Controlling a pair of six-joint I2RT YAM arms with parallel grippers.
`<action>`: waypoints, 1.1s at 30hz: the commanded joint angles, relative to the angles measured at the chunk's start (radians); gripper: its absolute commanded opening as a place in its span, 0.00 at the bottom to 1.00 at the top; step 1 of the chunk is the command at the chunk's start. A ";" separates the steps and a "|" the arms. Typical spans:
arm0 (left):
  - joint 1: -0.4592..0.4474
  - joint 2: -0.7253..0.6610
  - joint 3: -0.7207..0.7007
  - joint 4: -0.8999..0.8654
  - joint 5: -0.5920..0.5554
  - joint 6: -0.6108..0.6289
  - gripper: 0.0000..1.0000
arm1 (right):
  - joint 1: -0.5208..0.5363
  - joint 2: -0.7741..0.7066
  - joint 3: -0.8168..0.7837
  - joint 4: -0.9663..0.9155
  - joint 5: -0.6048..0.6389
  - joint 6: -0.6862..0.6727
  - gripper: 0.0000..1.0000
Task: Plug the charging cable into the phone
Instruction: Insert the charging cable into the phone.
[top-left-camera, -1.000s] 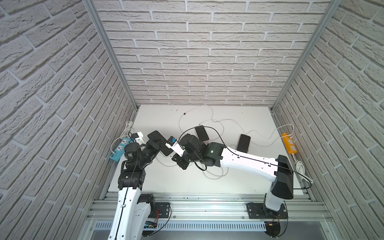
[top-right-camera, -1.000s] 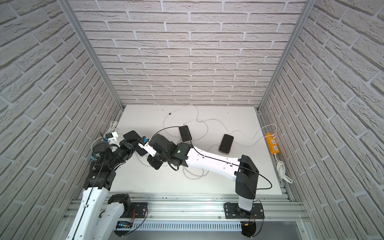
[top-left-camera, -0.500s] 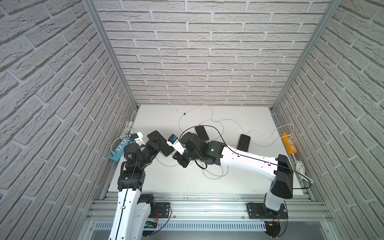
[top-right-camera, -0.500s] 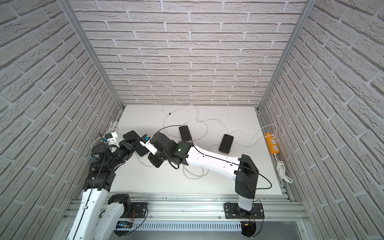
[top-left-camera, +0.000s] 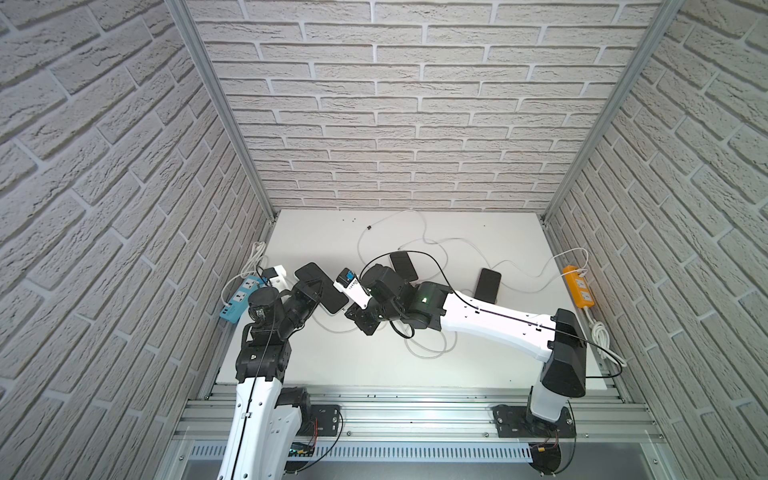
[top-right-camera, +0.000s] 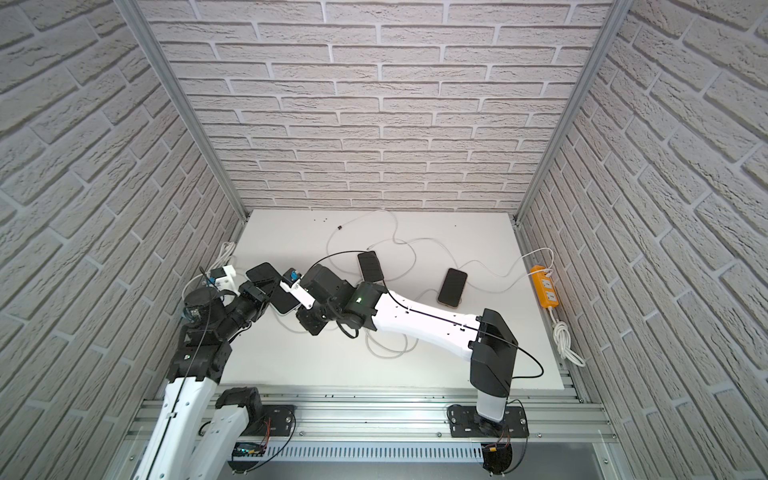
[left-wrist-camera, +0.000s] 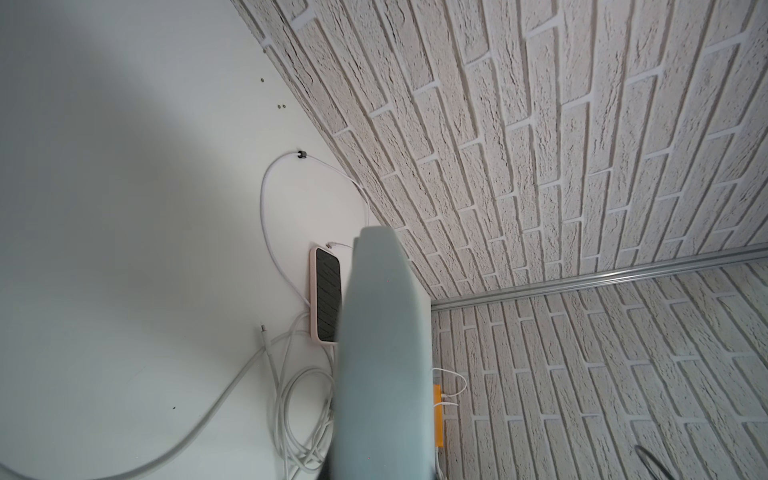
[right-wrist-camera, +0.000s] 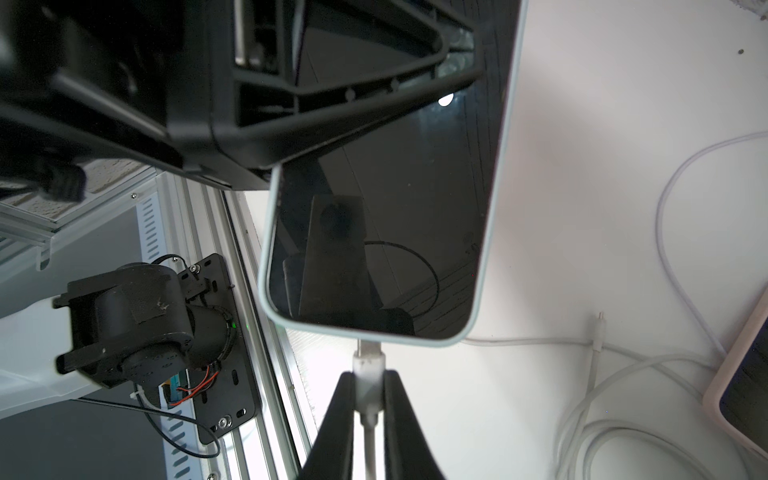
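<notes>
My left gripper (top-left-camera: 312, 287) is shut on the phone (top-left-camera: 322, 286), a black-screened phone in a pale blue case, and holds it above the table's left side. Its pale back (left-wrist-camera: 382, 353) fills the middle of the left wrist view. In the right wrist view the phone's screen (right-wrist-camera: 374, 232) faces me. My right gripper (right-wrist-camera: 368, 374) is shut on the white plug of the charging cable (right-wrist-camera: 368, 359). The plug's metal tip meets the middle of the phone's bottom edge; how deep it sits I cannot tell. Both top views show the right gripper (top-right-camera: 300, 312) just below the phone (top-right-camera: 272, 289).
Two more phones (top-left-camera: 404, 266) (top-left-camera: 488, 284) lie on the white table (top-left-camera: 498, 374) among loose white cables (top-left-camera: 428, 345). An orange power strip (top-left-camera: 578, 291) is at the right wall, a blue one (top-left-camera: 239, 301) at the left. A spare plug (right-wrist-camera: 598, 328) lies nearby.
My right gripper has barely moved, keeping the plug at the phone's bottom edge. The left gripper has shifted the phone only slightly.
</notes>
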 joint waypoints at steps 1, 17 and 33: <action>-0.007 -0.017 -0.007 0.053 0.005 0.012 0.00 | -0.004 -0.020 0.021 0.005 -0.010 0.012 0.03; -0.016 -0.023 -0.004 0.044 0.015 0.007 0.00 | -0.003 0.015 0.050 0.004 -0.020 0.016 0.03; -0.031 -0.034 -0.009 0.025 0.016 0.003 0.00 | -0.013 0.067 0.129 0.018 -0.015 0.042 0.03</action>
